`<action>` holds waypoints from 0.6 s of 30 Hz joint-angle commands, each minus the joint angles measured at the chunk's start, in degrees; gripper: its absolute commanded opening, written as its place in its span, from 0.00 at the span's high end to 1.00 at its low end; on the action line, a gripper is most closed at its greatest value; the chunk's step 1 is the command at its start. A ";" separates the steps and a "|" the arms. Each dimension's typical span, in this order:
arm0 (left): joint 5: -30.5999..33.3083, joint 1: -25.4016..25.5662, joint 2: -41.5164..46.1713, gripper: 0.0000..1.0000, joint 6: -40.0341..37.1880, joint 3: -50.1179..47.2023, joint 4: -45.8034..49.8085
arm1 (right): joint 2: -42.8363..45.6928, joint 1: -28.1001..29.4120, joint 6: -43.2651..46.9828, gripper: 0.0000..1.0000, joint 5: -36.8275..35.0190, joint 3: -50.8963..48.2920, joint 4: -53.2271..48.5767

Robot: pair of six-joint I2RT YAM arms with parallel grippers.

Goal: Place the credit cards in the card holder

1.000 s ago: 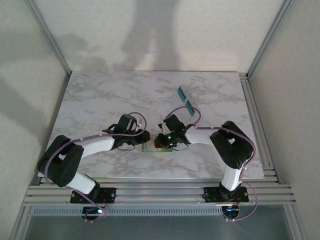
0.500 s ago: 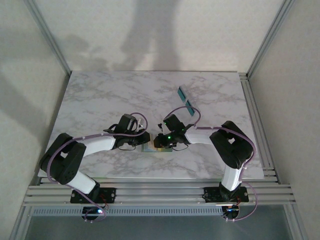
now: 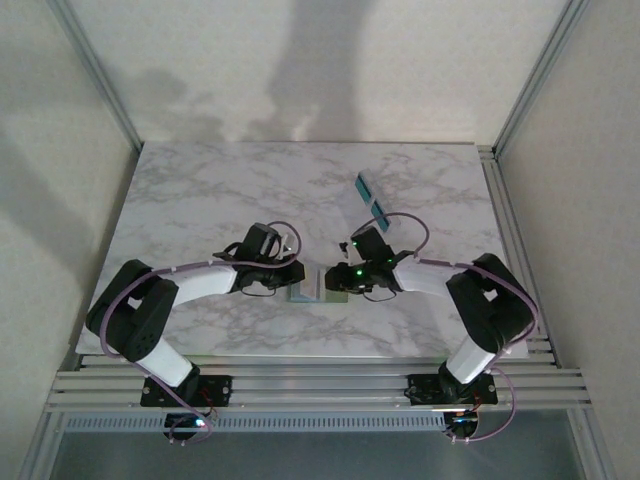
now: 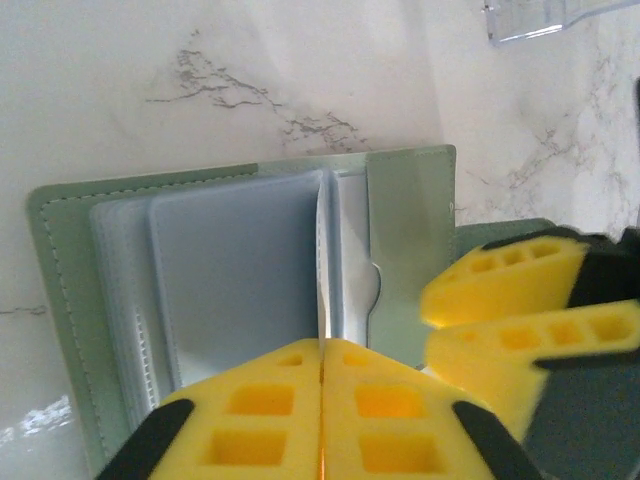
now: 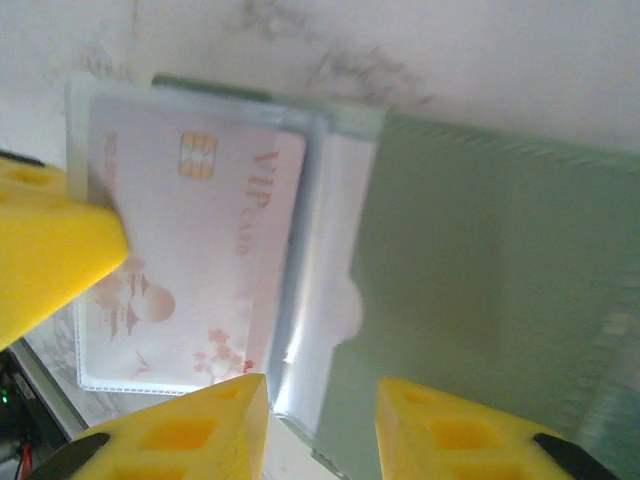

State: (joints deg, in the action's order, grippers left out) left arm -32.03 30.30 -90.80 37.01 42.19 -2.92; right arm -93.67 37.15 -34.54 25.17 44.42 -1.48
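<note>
The sage-green card holder (image 3: pixel 314 288) lies open on the marble table between both grippers. In the left wrist view its green cover (image 4: pixel 410 230) and clear sleeves show, and my left gripper (image 4: pixel 322 348) is shut on one thin sleeve that stands on edge. A pale red credit card (image 5: pixel 190 250) with a gold chip and "VIP" lettering sits inside a clear sleeve. My right gripper (image 5: pixel 320 420) is open just over the holder's near edge, with nothing between its fingers. Two teal credit cards (image 3: pixel 365 186) (image 3: pixel 381 211) lie further back on the right.
The marble table (image 3: pixel 200 190) stretches wide behind and to the left of the arms. An aluminium frame rail (image 3: pixel 505 230) runs along its right edge. A clear plastic piece (image 4: pixel 530 18) lies beyond the holder in the left wrist view.
My right arm has drawn back to the right, so its gripper sits at the holder's right side. The left gripper has shifted slightly right over the holder.
</note>
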 commanded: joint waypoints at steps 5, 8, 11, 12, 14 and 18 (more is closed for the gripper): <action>0.57 4.19 -2.60 0.70 -0.68 4.59 2.50 | 4.81 -5.57 0.97 0.66 0.09 -1.77 -3.94; 0.37 6.60 -4.24 0.60 -0.54 6.91 2.79 | 5.89 -7.44 1.21 0.66 0.15 -2.19 -5.21; 0.29 8.30 -6.15 0.56 -0.37 9.39 3.05 | 8.05 -10.09 1.40 0.65 -0.22 -3.05 -6.08; 0.22 8.77 -6.69 0.56 -0.24 10.09 2.93 | 8.94 -11.36 1.54 0.65 0.01 -3.26 -6.32; -0.34 9.30 -7.75 0.54 0.24 11.15 2.48 | 10.55 -13.72 2.16 0.64 1.47 -3.22 -7.12; -1.19 9.78 -9.86 0.50 0.51 13.03 1.86 | 14.55 -17.99 3.59 0.61 1.74 -1.11 -10.06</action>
State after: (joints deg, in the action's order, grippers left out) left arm -32.21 39.70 -99.09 37.21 53.28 -1.08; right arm -82.15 21.23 -32.95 25.80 41.67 -8.38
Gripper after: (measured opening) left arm 0.494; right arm 0.383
